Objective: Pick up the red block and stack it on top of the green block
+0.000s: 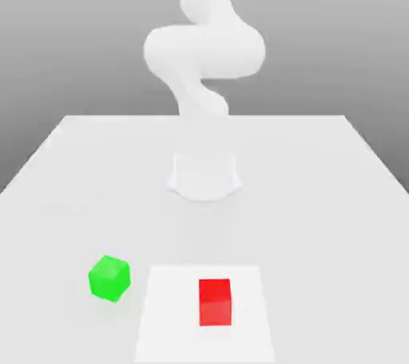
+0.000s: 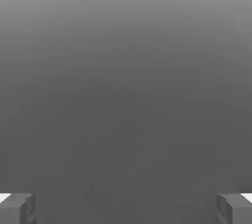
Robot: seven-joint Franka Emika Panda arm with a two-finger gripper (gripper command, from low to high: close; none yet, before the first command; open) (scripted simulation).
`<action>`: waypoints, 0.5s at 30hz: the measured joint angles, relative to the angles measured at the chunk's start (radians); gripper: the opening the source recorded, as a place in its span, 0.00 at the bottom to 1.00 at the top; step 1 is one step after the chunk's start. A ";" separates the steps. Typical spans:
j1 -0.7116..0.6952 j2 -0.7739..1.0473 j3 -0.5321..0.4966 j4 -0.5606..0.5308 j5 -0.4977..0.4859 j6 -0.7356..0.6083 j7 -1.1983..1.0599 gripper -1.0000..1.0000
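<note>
Grey backdrop, white table (image 1: pixel 72 163), plain simulator light. Hand view: gripper (image 2: pixel 126 208) with two grey fingertips (image 2: pixel 19 209) set far apart at opposite edges of the picture, jaws wide open, nothing between them, nothing held. Beyond them, flat grey ground with no block in sight.

Exterior view: white arm (image 1: pixel 204 51) rises from its base at the table's middle and bends overhead. Red block (image 1: pixel 214 302) sits flat on a paler white patch (image 1: pixel 168 314) at the near edge of the table, square to the camera. Green block (image 1: pixel 109 278) lies on the bare table toward the exterior view's left of the red one, near it but clearly apart, turned at an angle.

Judgement: task at its start; approach step, nothing grasped yet. Next move calls for bringing the open hand down over the red block, fingers lined up with its flat faces, before closing. Green block's turned pose will matter later for placing.
</note>
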 joint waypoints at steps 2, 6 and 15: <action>0.001 0.078 0.002 -0.034 0.000 0.041 0.000 0.50; 0.004 0.224 0.006 -0.099 -0.001 0.118 0.001 0.50; 0.012 0.551 0.012 -0.244 -0.003 0.290 0.003 0.50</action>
